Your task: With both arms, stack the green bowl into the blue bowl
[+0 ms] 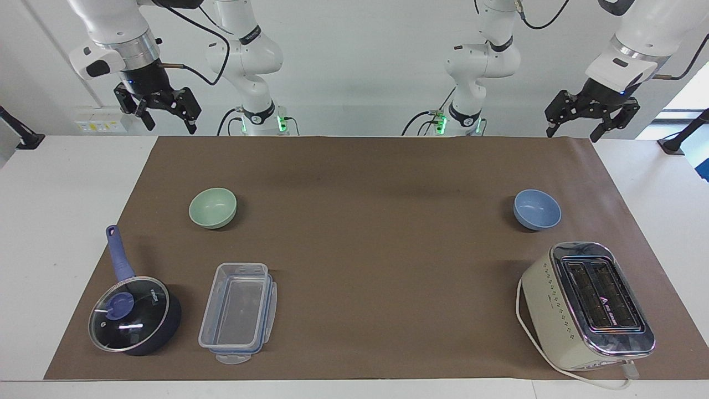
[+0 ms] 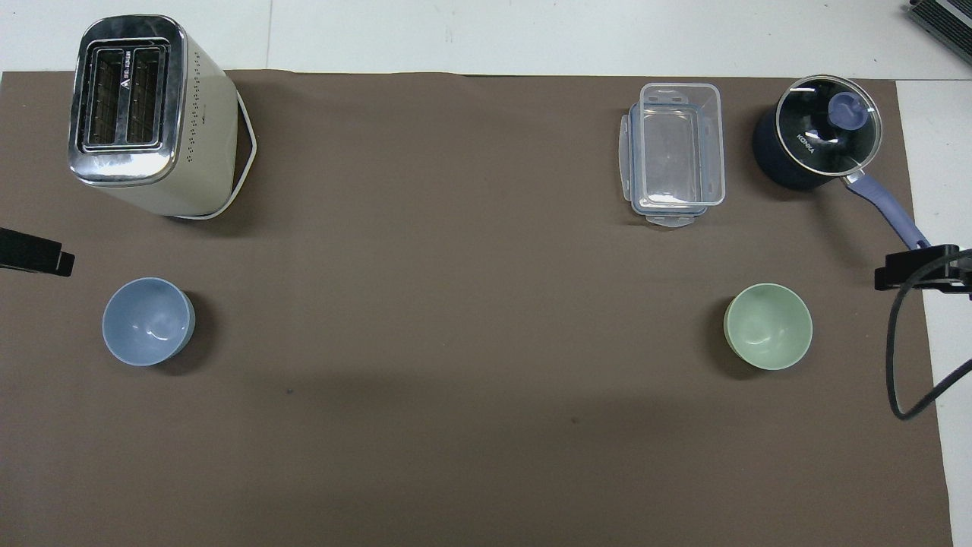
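Note:
The pale green bowl (image 1: 212, 207) stands upright and empty on the brown mat toward the right arm's end; it also shows in the overhead view (image 2: 768, 326). The periwinkle-blue bowl (image 1: 537, 209) stands upright and empty toward the left arm's end, and in the overhead view (image 2: 147, 320) too. My right gripper (image 1: 170, 126) is open and empty, raised over the mat's edge at its own end, well apart from the green bowl. My left gripper (image 1: 572, 134) is open and empty, raised over the mat's edge at its end, apart from the blue bowl.
A cream toaster (image 1: 587, 305) stands farther from the robots than the blue bowl. A dark blue saucepan with a glass lid (image 1: 133, 313) and a clear plastic container (image 1: 238, 313) lie farther out than the green bowl. The brown mat (image 1: 376, 266) covers the table's middle.

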Robot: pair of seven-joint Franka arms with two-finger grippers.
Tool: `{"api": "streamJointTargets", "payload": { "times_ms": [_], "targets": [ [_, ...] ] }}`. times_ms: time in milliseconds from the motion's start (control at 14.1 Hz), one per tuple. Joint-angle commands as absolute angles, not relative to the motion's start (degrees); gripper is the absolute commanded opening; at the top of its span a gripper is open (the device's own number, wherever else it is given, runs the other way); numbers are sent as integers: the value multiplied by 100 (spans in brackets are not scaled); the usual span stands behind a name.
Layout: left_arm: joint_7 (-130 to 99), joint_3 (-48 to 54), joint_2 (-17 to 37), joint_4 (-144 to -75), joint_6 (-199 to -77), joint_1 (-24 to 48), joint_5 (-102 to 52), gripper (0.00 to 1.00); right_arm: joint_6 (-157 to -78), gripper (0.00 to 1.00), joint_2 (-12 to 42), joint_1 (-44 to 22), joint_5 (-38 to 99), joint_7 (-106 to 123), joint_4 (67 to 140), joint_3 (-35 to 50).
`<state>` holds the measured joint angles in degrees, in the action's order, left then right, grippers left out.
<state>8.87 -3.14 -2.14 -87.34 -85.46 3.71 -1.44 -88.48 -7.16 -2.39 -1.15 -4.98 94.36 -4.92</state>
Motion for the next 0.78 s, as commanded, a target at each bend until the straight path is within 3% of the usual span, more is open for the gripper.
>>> {"api": "streamJointTargets", "payload": {
  "times_ms": [0,710],
  "targets": [
    [914,-308,-641,-9508,-9017,168,-193,100,-8815,100,-747,-158,-105,-378,9448,-448],
    [1791,-316,-650,-11291,-10887,-562,-351,100,-8815,100,-747,-158,-105,-369,9448,-448]
  ]
}}
